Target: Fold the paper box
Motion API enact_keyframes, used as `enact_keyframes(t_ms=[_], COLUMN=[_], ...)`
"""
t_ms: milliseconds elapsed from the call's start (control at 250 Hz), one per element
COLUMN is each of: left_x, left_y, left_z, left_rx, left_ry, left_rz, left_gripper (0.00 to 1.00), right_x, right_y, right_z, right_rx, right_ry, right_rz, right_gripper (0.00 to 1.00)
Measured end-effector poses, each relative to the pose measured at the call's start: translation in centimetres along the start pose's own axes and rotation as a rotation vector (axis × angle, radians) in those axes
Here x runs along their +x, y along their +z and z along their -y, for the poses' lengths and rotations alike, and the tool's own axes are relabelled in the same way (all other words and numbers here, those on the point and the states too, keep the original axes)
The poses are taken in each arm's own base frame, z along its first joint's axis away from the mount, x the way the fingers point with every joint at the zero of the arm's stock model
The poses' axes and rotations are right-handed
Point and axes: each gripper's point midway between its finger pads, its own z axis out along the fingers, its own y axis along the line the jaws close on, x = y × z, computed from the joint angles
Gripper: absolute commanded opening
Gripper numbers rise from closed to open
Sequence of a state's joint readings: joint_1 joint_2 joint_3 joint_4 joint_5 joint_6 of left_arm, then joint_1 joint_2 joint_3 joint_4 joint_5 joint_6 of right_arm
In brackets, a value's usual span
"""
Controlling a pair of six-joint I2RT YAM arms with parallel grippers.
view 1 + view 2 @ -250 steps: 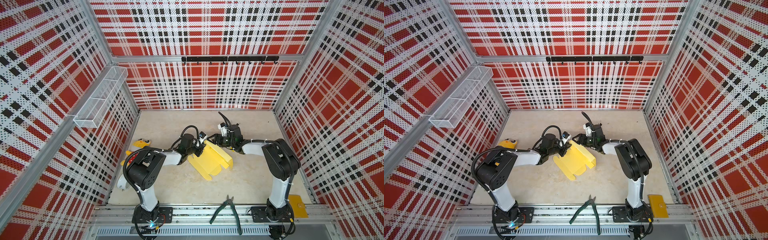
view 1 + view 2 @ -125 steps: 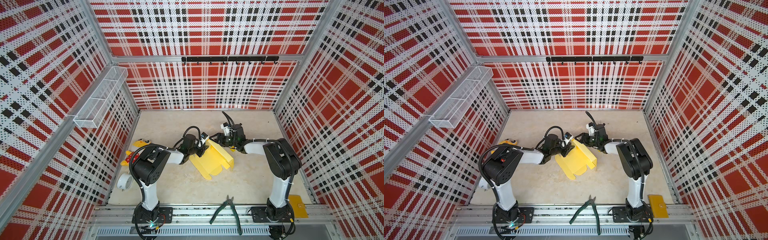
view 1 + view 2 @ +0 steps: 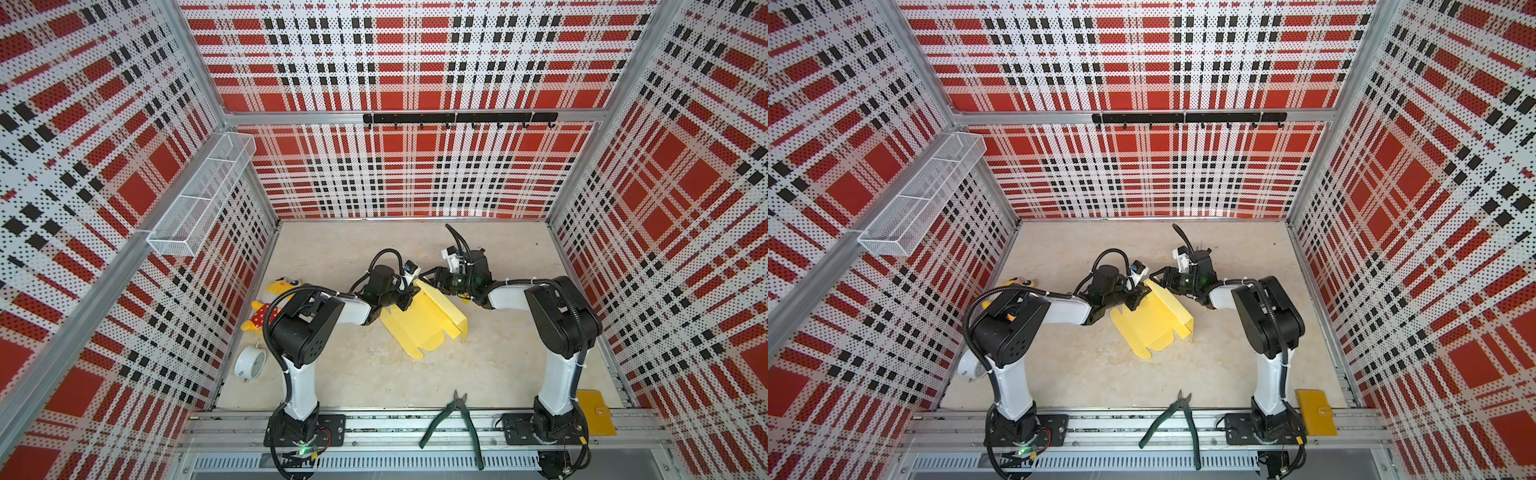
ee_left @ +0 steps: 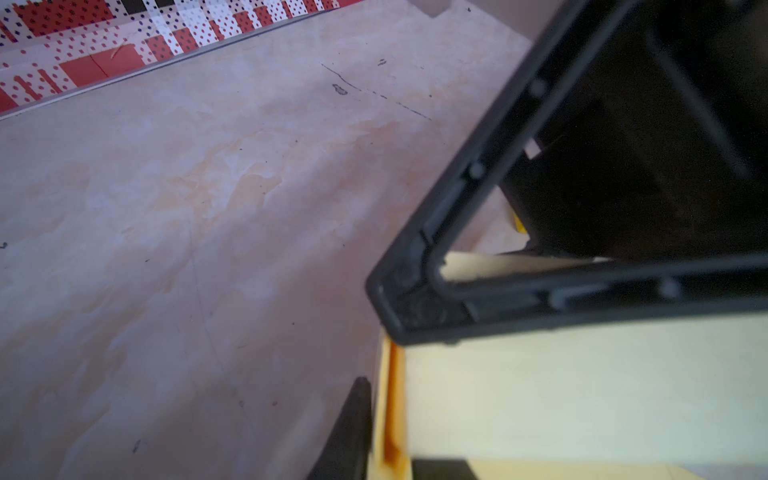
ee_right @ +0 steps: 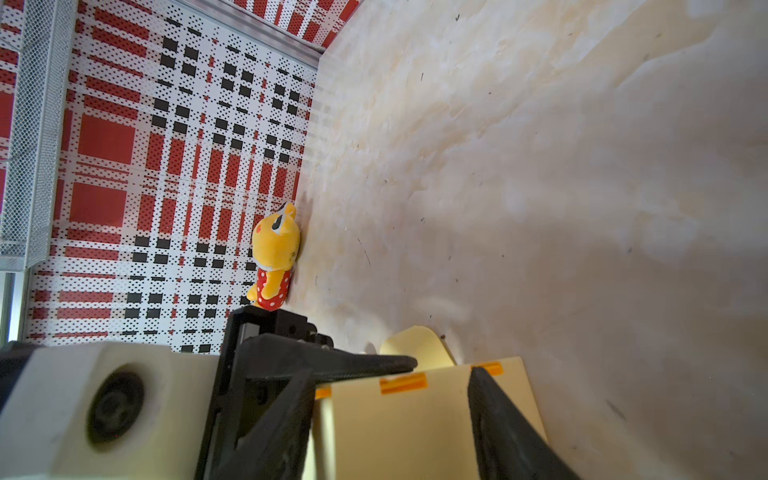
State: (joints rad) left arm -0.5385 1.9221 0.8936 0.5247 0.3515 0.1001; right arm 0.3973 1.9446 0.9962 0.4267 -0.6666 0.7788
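Note:
The paper box [image 3: 424, 328] [image 3: 1154, 328] is a pale yellow die-cut sheet lying mid-table, its back panel folded upright. My left gripper [image 3: 409, 296] [image 3: 1138, 297] reaches in from the left and is shut on that panel's side edge. In the left wrist view a thin fold of card [image 4: 540, 395] sits pinched in the left gripper [image 4: 390, 424]. My right gripper [image 3: 436, 284] [image 3: 1165, 280] is at the panel's back corner, open. In the right wrist view the right gripper [image 5: 395, 386] has its fingers [image 5: 498, 428] spread across the panel's face [image 5: 415, 432].
A yellow plush toy [image 3: 270, 307] [image 5: 276, 253] and a white clock [image 3: 249, 361] lie by the left wall. Green pliers [image 3: 453, 424] and a yellow wallet [image 3: 594, 411] rest on the front rail. A wire basket [image 3: 199, 199] hangs on the left wall.
The left arm's elbow has swung right, uncovering the white clock. Both grippers have stayed at the box's raised back panel, the right one shifting slightly right.

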Motion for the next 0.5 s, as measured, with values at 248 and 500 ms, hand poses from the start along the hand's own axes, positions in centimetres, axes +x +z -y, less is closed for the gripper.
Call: enact_keyframes(t_ms=[248, 500], left_x=[-0.4, -1.0], left_y=[0.5, 0.8], left_z=[0.6, 1.0], left_rx=[0.014, 0.025], left_ry=[-0.038, -0.046], left_rz=[0.028, 0.070], left_gripper=[0.13, 0.22], right_x=[-0.2, 0.2], right_y=[-0.2, -0.3], right_z=[0.2, 0.2], right_rx=[-0.021, -0.059], right_ry=[0.011, 0.038], right_rz=[-0.005, -0.002], right_gripper=[0.58, 0.57])
